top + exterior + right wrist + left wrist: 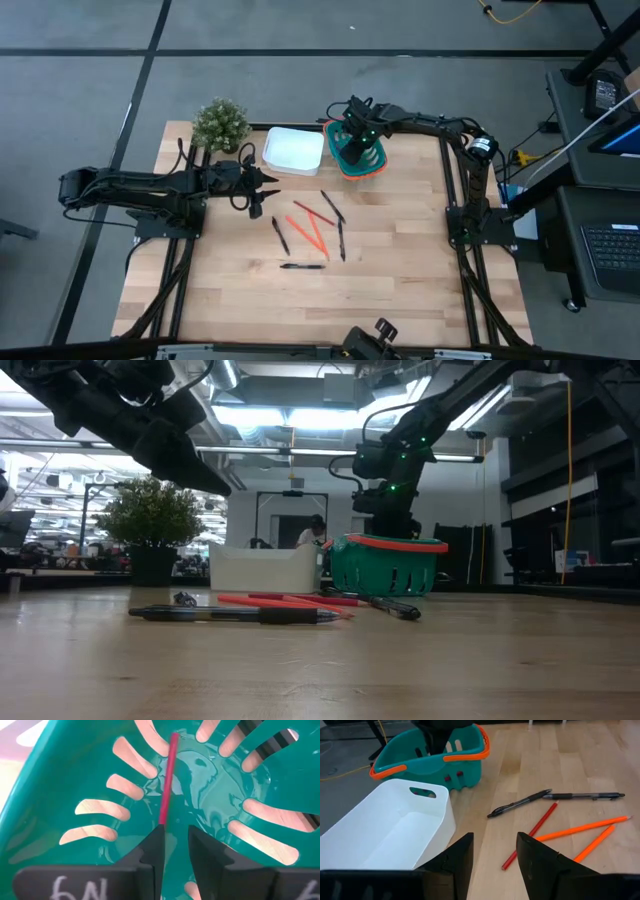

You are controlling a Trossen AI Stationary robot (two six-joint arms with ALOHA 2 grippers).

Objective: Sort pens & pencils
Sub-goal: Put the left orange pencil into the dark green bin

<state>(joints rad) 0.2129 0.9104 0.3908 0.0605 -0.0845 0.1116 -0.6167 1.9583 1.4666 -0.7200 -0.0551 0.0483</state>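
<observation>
Right gripper (174, 845) hangs inside the teal basket (60, 780), fingers slightly parted, a red pencil (168, 780) lying just ahead, unheld; left gripper (494, 857) hovers slightly open beside the white bin (395, 830); pens (302, 266) and pencils (308, 232) lie mid-table.

Four pens (302, 266) — seemingly four pencils (308, 232) — one basket (375, 166), one bin (271, 150).

Both arms dark/black w/ loose black cables along the links, the right arm (440, 128) showing small green LEDs near its wrist & a white band at the elbow, left arm (140, 187) plain black, wedge-shaped fingers (457, 860) matte black, handwritten white marks on right gripper's (174, 847) base.
</observation>
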